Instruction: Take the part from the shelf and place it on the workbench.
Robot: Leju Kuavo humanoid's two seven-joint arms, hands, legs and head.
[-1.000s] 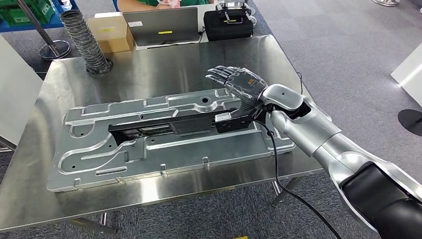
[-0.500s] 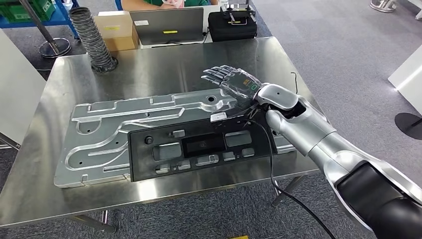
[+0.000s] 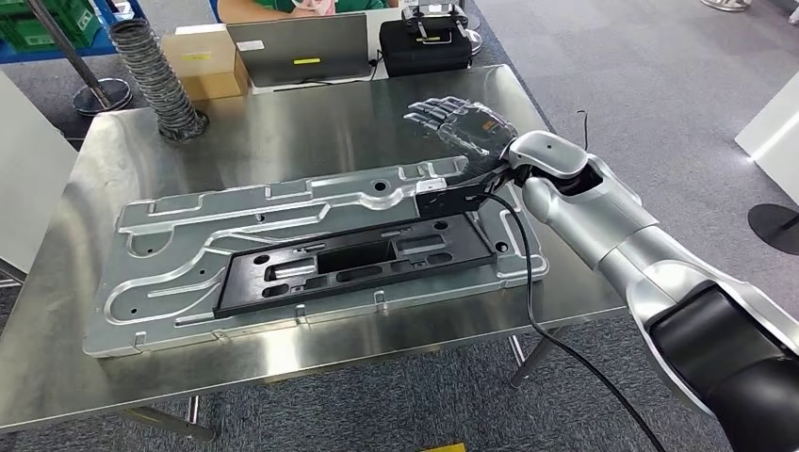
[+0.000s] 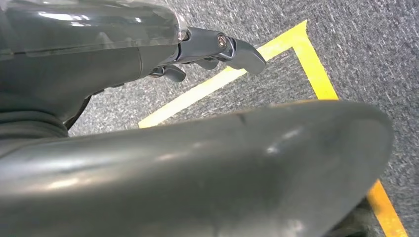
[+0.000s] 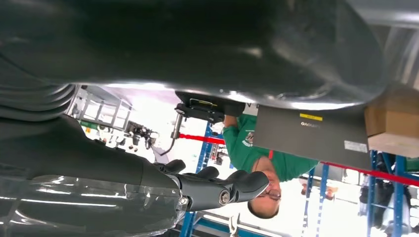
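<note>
Right arm reached in from near right over counter [image 3: 283,141]. Right hand [image 3: 466,127] hovered flat above far right end of black part [image 3: 353,262], fingers [image 3: 429,111] spread, gripping nothing. Part lay flat on silver stamped plate [image 3: 188,235]. Left hand [image 4: 217,49] hung over floor, fingers partly curled, empty. Far: laptop [image 3: 300,47] with yellow label, unreadable; cardboard box [image 3: 203,58].

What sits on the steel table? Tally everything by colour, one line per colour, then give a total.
Silver or grey: 2 - fixture plate, ribbed hose
Black: 1 - part
Total: 3

The right hand hovers over the table and is not counted.
</note>
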